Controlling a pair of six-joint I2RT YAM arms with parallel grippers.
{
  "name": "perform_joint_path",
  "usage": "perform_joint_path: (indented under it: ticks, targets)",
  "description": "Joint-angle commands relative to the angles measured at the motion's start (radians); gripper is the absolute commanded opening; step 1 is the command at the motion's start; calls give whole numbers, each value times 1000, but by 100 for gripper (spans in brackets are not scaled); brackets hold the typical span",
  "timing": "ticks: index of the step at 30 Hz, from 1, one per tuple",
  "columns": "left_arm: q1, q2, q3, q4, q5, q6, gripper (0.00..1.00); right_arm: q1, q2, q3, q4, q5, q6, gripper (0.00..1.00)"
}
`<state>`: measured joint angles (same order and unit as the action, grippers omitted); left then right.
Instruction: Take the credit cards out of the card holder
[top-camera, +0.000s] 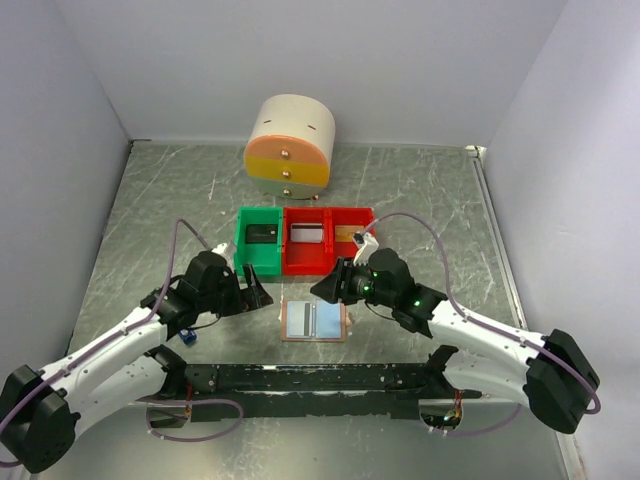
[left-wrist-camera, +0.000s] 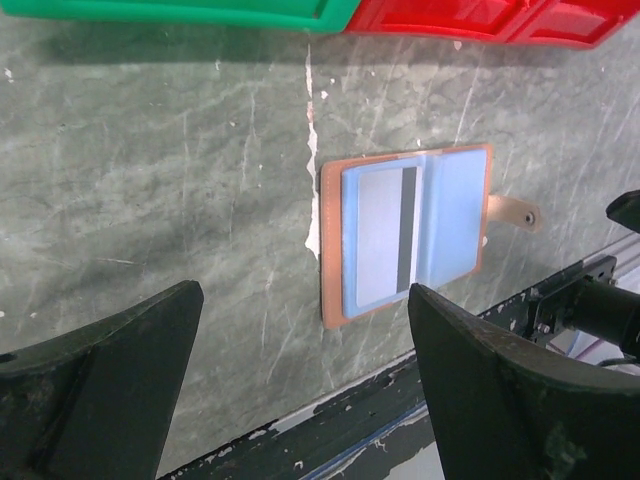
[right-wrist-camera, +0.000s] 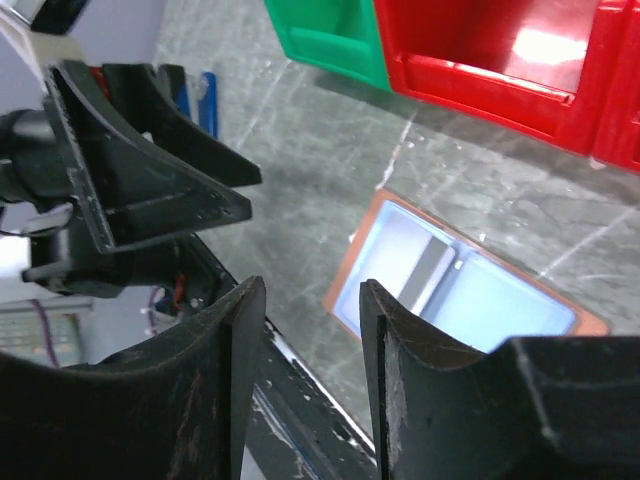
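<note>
Hovering either side of the card holder (top-camera: 314, 321), open flat on the table (top-camera: 420, 200): left gripper (top-camera: 257, 289) spread wide, right gripper (top-camera: 322, 288) part-open, both empty. Risk: credit card (left-wrist-camera: 385, 235) sits snug, so an unpinned holder may drag along.

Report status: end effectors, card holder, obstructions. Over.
Left end effector open, empty. Right end effector open, empty. Flat tan-brown card holder lies open, silvery striped card inside. Nothing blocking.

Left arm (top-camera: 100, 352) and right arm (top-camera: 485, 335): white shells, black joints, a lilac cable (top-camera: 178, 250) each. Left gripper (left-wrist-camera: 300, 295) and right gripper (right-wrist-camera: 312, 290) are matte black. Green lights (top-camera: 414, 297) glow at four o'clock.
</note>
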<state>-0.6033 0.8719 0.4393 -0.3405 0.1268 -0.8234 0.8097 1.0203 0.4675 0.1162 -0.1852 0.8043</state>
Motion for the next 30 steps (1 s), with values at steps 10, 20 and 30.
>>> perform_joint_path:
  ticks: [10, 20, 30]
  targets:
    - [7, -40, -6, 44, 18, -18, 94, 140, 266, 52, 116, 13, 108, 40]
    - [4, 2, -42, 158, 182, 13, 84, 160, 356, -42, 149, 161, 183, 34]
    - [-77, 84, -65, 300, 188, -4, 65, 121, 391, -151, 287, 140, 232, 34]
